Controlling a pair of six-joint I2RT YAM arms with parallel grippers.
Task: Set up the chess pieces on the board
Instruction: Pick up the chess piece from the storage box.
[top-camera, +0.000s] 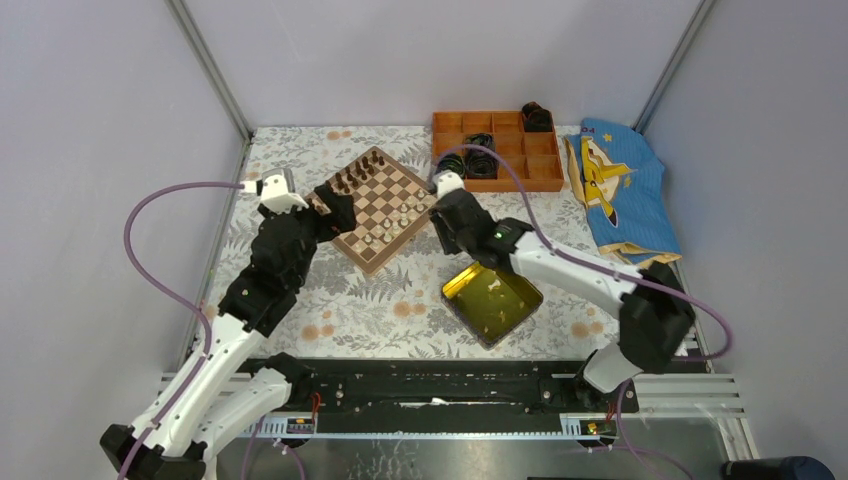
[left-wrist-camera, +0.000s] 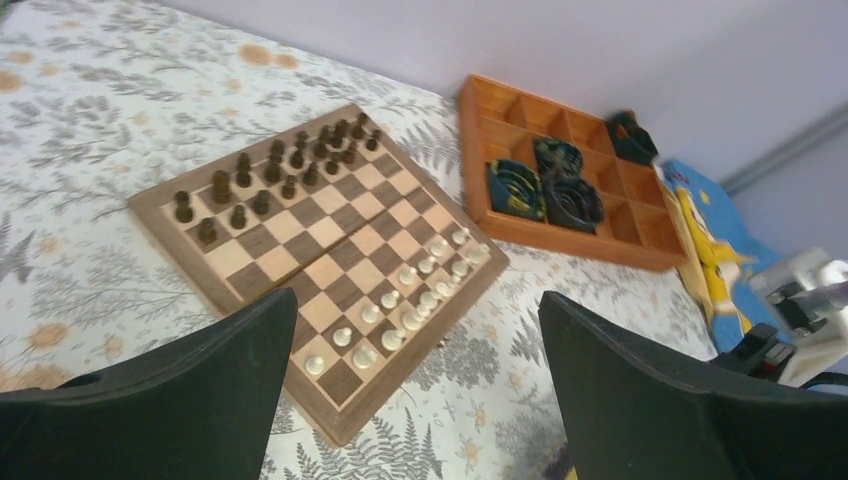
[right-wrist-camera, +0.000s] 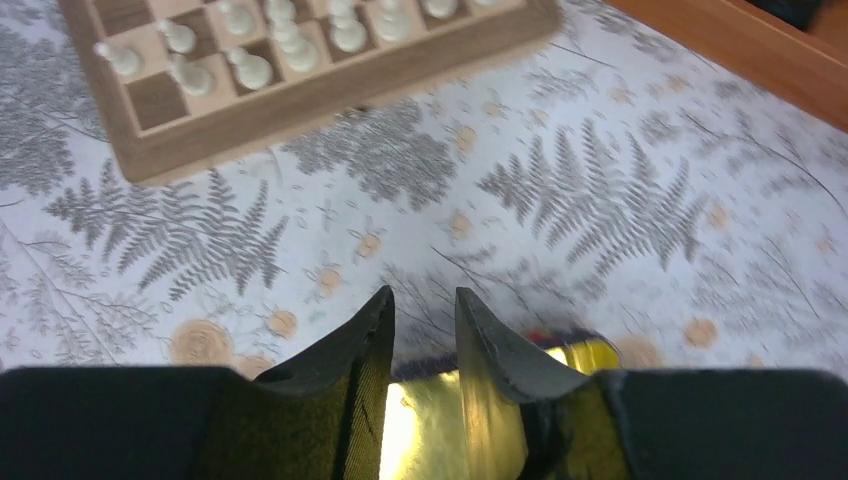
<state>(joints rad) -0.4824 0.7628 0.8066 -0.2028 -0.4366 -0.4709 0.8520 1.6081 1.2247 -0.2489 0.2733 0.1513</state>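
Cream-white chess pieces (left-wrist-camera: 412, 320) stand in two rows along one edge of the board (left-wrist-camera: 330, 268), the side that faces the right arm, while the dark brown pieces (left-wrist-camera: 290, 165) line the opposite edge. The checked wooden board sits at an angle on a fern-print tablecloth (top-camera: 380, 310), a corner pointing toward the arms. From the overhead view, the left gripper (top-camera: 338, 208) hangs over the board's left corner; its wrist camera shows the two black fingers (left-wrist-camera: 200, 400) spread as wide as they go, with nothing between them and the pale rows visible through the gap. The right gripper (right-wrist-camera: 423, 295) is off the board, well above the cloth just beside the edge where the pale pieces stand. Its fingertips sit a narrow slit apart, and I can see nothing pinched in that slit, only cloth and a gleam of yellow behind it. That yellow is a glossy square tray (top-camera: 515, 305) lying near the right arm, between the board and the arm bases; a few small pale bits lie inside, too small to make out. At the far side of the table there is an orange compartment box (top-camera: 500, 185) with black coiled things in several cells, and to its right a blue cloth (top-camera: 620, 190) with a yellow figure printed on it.
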